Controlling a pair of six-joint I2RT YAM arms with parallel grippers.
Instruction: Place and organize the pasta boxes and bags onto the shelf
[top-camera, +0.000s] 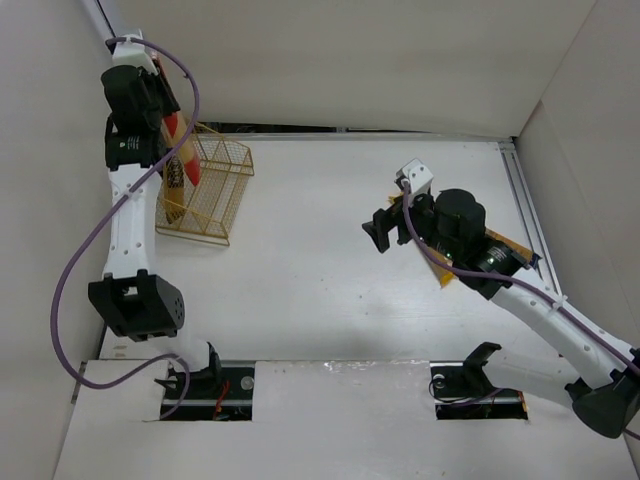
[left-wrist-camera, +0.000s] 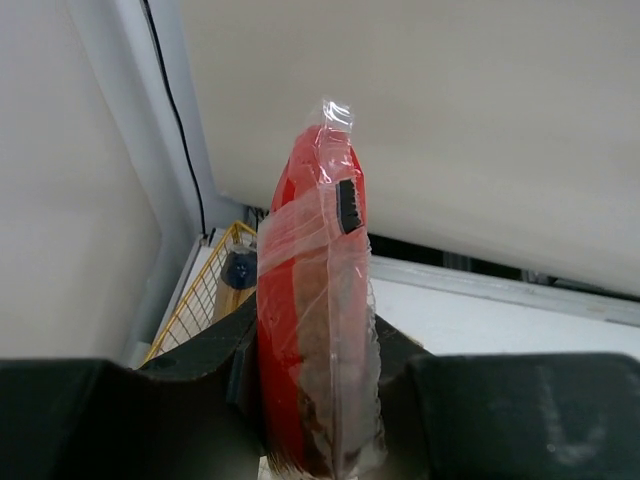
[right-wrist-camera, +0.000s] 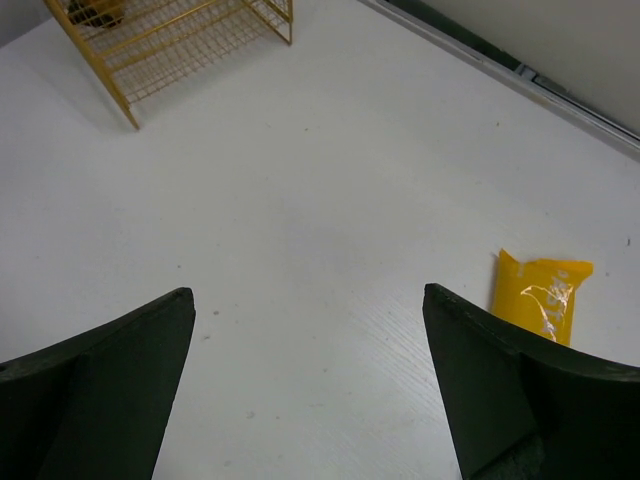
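Note:
My left gripper is shut on the red pasta pack and holds it upright over the gold wire shelf at the far left. In the left wrist view the red pack stands between my fingers, with the shelf below and behind. An orange-tan pack with a dark blue end stands inside the shelf and shows in the left wrist view. My right gripper is open and empty above the mid table, shown in its own view. The yellow pack lies to its right. An orange-tan pack lies partly hidden under the right arm.
The side wall is close on the left of the shelf and the back wall just behind it. The shelf's corner shows at the top left of the right wrist view. A metal rail runs along the table's right edge.

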